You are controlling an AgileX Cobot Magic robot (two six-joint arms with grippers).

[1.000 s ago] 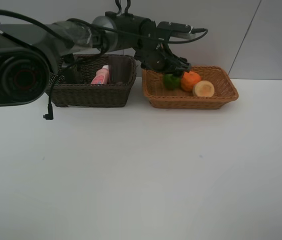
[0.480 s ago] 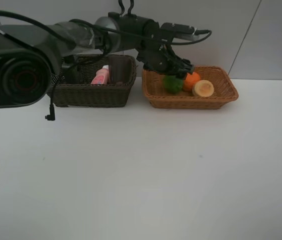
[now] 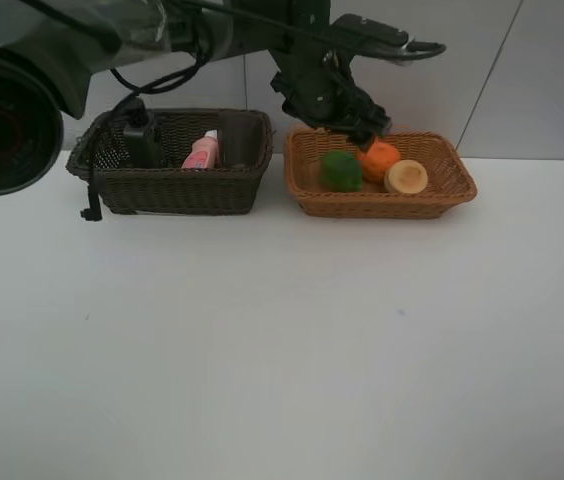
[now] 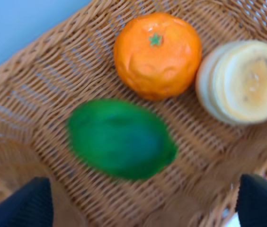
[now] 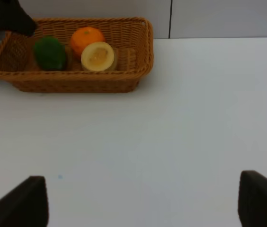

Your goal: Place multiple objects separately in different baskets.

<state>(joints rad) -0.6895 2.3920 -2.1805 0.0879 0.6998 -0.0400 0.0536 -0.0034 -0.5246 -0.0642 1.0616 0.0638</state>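
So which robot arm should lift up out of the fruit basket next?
Probably the left. Its open fingers hang right over the light basket, with the green fruit lying loose inside. The right fingers sit far back over bare table.

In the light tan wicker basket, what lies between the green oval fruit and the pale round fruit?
The orange sits partly between the green oval fruit and pale round fruit, slightly behind; clearest in the right wrist view.

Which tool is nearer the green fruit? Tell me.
Left. The left tool hangs open just above the green fruit in the tan basket; the right tool is far back over bare table.
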